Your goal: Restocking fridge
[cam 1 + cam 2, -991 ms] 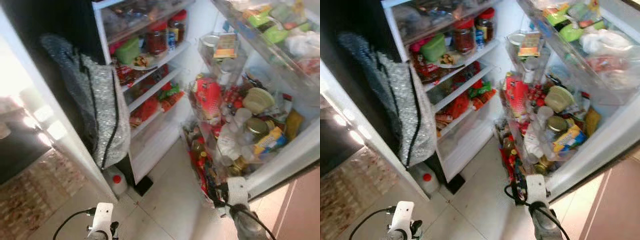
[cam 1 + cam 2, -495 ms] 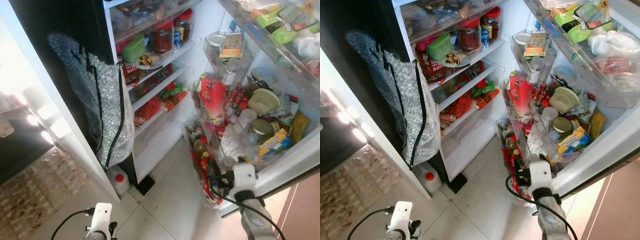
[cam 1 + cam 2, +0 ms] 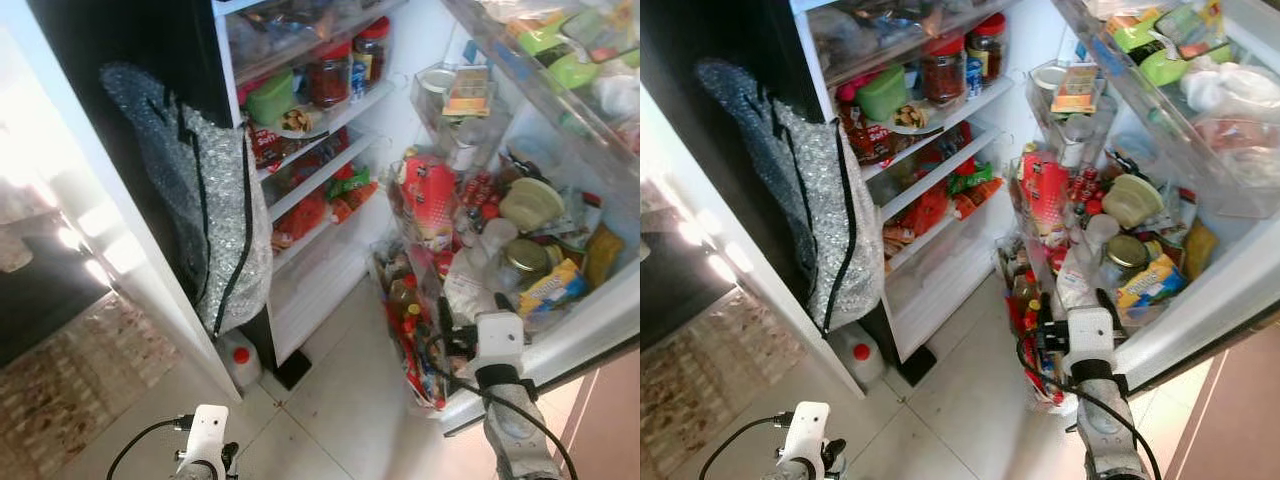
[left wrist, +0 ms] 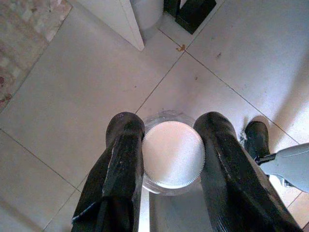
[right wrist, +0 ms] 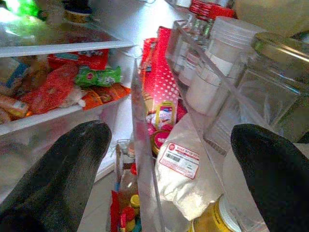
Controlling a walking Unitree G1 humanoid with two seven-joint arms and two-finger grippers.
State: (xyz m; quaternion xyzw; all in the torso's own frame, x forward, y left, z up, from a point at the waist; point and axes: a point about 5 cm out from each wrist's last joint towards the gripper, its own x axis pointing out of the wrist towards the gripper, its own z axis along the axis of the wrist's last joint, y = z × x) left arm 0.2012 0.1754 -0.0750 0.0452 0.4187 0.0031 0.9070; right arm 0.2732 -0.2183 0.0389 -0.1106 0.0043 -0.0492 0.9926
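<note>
Your left gripper (image 4: 166,159) hangs low over the floor, fingers clamped on a white-lidded jar (image 4: 173,153). Your right gripper (image 5: 164,145), fingers spread and empty, faces the crowded door shelf (image 3: 560,335); clear a gap there before lifting the jar in.

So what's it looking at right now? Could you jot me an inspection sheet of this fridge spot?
Surface: pale tiled floor before an open fridge.
Job's things: white-lidded jar clamped in the left gripper, low over the floor; fridge shelves and door bins crammed with jars, bottles, packets.
Clutter: white jug with red cap on the floor by the fridge; silvery bag hanging beside it.
Grippers: right gripper open, raised at the lower door bins.
Cables: black cable at the left wrist; another on the right forearm.
Surroundings: patterned rug to the robot's left.
</note>
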